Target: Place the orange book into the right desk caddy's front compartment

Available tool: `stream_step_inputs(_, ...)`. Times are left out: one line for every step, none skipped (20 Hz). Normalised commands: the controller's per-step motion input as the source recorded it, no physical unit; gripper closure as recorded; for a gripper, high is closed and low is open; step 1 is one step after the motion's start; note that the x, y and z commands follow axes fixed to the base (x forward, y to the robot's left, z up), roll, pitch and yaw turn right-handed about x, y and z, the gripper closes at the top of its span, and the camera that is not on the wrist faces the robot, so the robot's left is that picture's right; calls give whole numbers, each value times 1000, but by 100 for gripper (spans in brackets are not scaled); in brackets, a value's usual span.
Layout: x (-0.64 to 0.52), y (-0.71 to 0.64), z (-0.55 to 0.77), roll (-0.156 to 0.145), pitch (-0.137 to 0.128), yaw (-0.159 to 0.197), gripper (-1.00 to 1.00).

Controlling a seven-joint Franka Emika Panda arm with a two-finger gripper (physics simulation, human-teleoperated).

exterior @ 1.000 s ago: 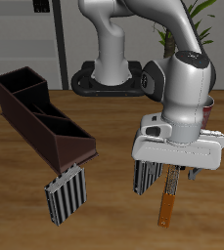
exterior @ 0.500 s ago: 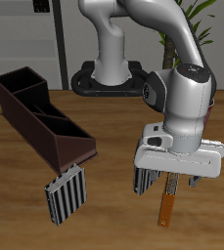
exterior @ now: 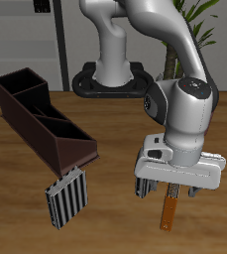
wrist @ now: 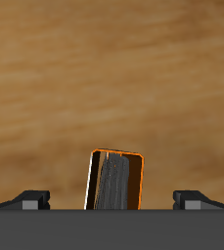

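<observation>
Wooden tabletop under a robot arm. Its pincer (exterior: 176,190) hovers spread wide over the orange book (exterior: 170,209), which stands upright between its fingers, ungrasped. Brown desk caddy (exterior: 41,119) sits well away; everything remains undone.

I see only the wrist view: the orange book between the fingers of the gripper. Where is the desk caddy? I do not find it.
Observer: The desk caddy stands farther back on the table, well apart from the orange book.
Operator: Is anything near the caddy?
Observer: Yes, a striped slab lies at its front end.
Operator: And beside the book?
Observer: A second striped slab is close beside it, partly hidden by the gripper.
</observation>
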Motion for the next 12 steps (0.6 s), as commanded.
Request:
stream_step_inputs(-89, 38, -273, 17, 30, 31, -100)
stream_step_inputs(-80, -30, -207, -69, 42, -31, -100)
stream_step_inputs(159, 146, -316, 122, 59, -31, 100)
stream_step_inputs(40, 21, -225, -23, 23, 15, 100)
stream_step_inputs(45, 92, -246, 25, 63, -38, 100)
stream_step_inputs(-13, 97, -148, 26, -2, 1, 100)
stream_step_inputs(47, 34, -123, -6, 5, -1, 100)
stream_step_inputs(47, 1, -218, -17, 11, 18, 100)
stream_step_inputs(83, 18, -231, 15, 50, -101, 100)
stream_step_inputs(120, 118, -145, 29, -14, 29, 100)
stream_step_inputs(165, 165, -260, 2, 32, 15, 100)
stream_step_inputs(-15, 93, -76, 18, -15, 28, 100)
